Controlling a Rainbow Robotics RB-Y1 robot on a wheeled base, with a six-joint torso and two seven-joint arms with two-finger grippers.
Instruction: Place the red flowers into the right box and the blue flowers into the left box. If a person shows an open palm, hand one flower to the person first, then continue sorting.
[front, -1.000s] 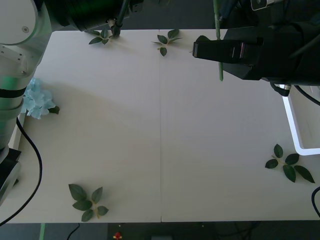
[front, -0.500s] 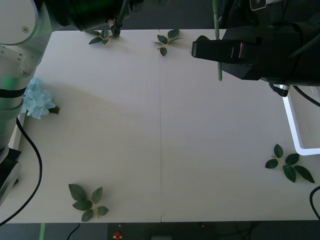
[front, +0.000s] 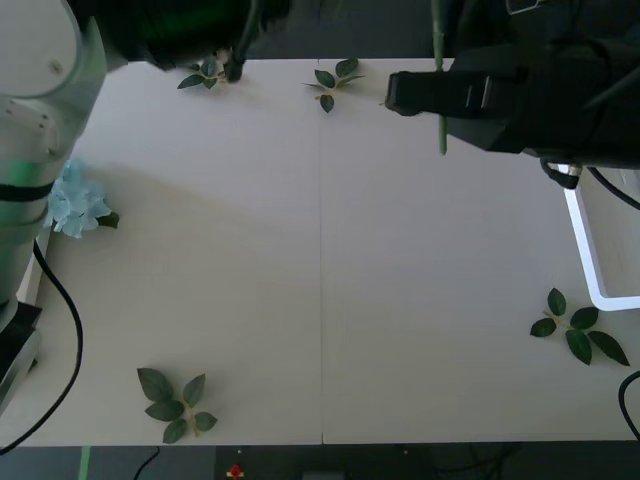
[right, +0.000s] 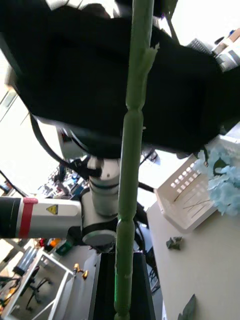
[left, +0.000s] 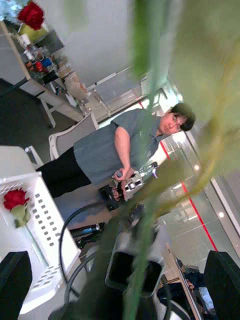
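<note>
While both grippers' jaws are in view, a thin ribbed green stem (front: 440, 110) hangs, seemingly held, beneath the right arm.

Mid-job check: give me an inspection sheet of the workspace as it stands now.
Surface: pale white table, seam down its middle.
Job's things: pale blue fluffy flower at the table's left edge; white shallow plastic tray at the right edge; red rose lying in a white slotted tray; long green stem hanging by the right arm, bloom unseen.
Clutter: four loose green leaf sprigs.
Grippers: left gripper open, blurred greenery between its fingers.
Cables: black cable looping beside the left arm.
Surroundings: white chair behind.
</note>
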